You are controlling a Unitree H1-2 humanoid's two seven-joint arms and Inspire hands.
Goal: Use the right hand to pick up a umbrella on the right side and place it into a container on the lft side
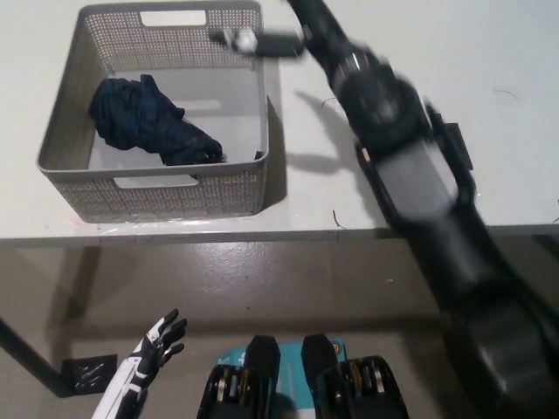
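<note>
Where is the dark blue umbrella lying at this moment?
In the head view, the dark blue folded umbrella lies inside the grey perforated plastic basket at the table's left side, towards its left wall.

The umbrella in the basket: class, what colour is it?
Dark navy blue. The umbrella lies crumpled inside the grey basket, seen best in the head view.

Dark blue umbrella — folded, crumpled, inside grey basket
</note>
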